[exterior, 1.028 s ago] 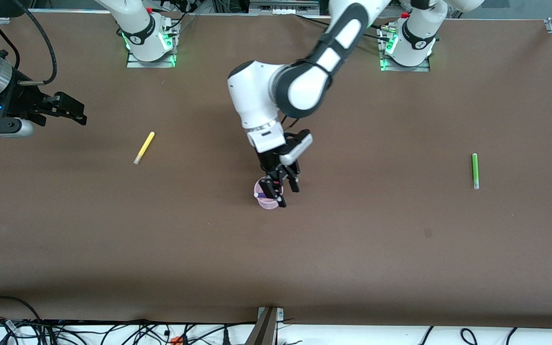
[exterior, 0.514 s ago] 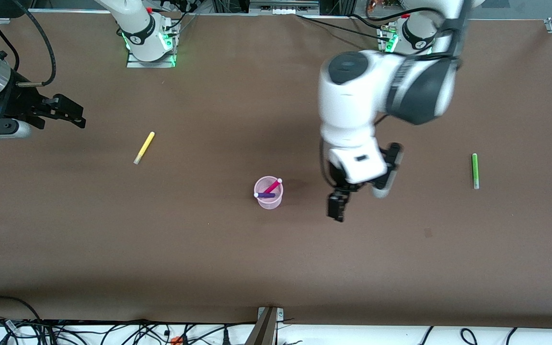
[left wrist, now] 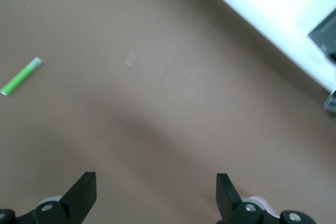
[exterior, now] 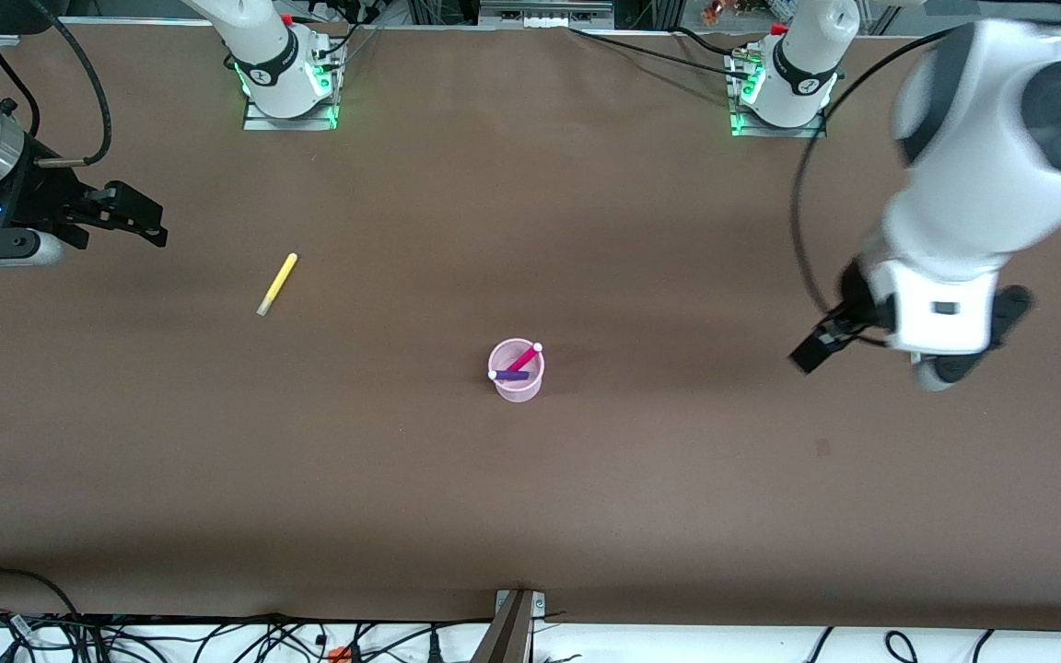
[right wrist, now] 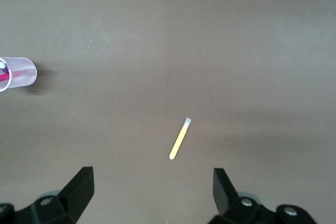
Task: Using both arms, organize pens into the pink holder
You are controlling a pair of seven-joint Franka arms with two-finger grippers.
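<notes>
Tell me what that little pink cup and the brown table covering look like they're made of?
The pink cup looks like thin, slightly see-through plastic: the magenta pen and purple pen inside show faintly through its wall. The table covering looks like a matte brown sheet, perhaps paper or felt; it shows no shine, and the exact material is unclear.

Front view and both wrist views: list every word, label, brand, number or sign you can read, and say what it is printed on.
None can be read.
Round dark badges on the two arm bases: too small to make out.
The pink holder, the pens in it and the yellow pen and green pen on the table show no lettering.
</notes>
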